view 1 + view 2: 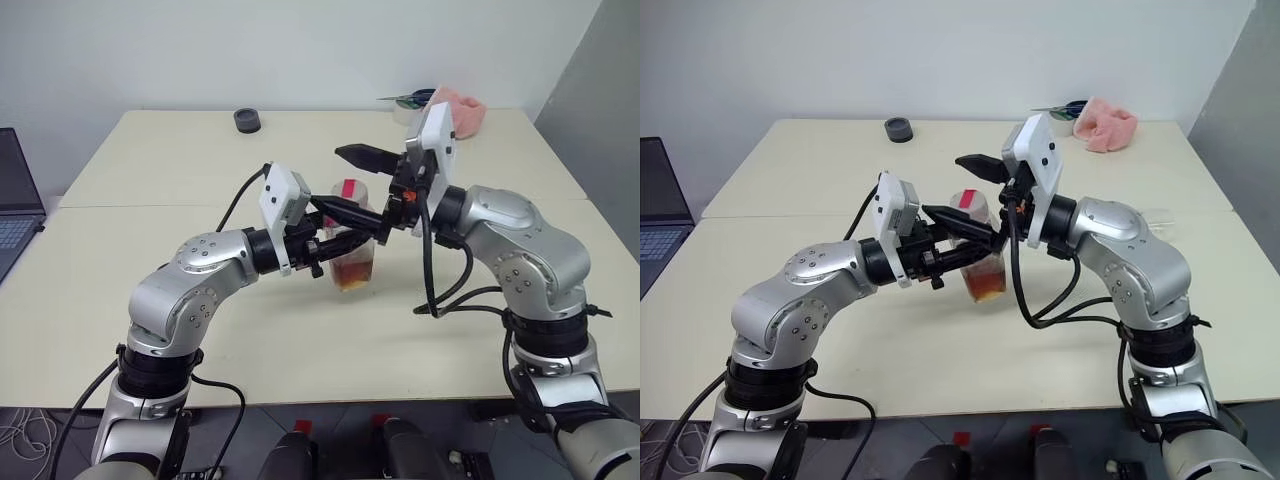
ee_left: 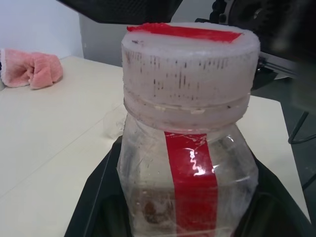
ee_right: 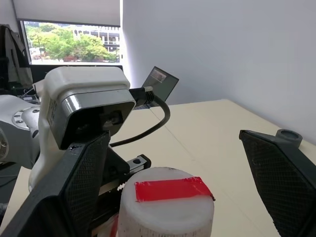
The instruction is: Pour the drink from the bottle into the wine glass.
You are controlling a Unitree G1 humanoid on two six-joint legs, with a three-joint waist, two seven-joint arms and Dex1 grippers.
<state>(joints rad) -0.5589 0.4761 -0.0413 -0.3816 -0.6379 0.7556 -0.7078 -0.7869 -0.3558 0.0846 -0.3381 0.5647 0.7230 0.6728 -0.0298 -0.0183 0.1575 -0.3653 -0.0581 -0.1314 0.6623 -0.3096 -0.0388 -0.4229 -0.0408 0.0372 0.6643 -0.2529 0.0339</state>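
Note:
The bottle [image 1: 352, 250] is a clear squarish plastic one with a red label strip and a whitish cap [image 3: 168, 202] taped red on top. It hangs upright above the table's middle. My left gripper [image 1: 360, 230] is shut on its body from the left. The drink [image 1: 352, 272], an amber liquid, fills its lower part. My right gripper [image 1: 365, 185] stands open at cap height, one finger [image 3: 74, 197] on each side of the cap, apart from it. The wine glass [image 2: 114, 126] shows faintly as a clear shape on the table to the right, behind my right arm [image 1: 1160, 218].
A black roll of tape sits at the back of the cream table [image 1: 150, 170]. A pink cloth [image 1: 460, 108] and blue-handled scissors [image 1: 415, 98] lie at the back right. A laptop [image 1: 15, 200] stands off the left edge.

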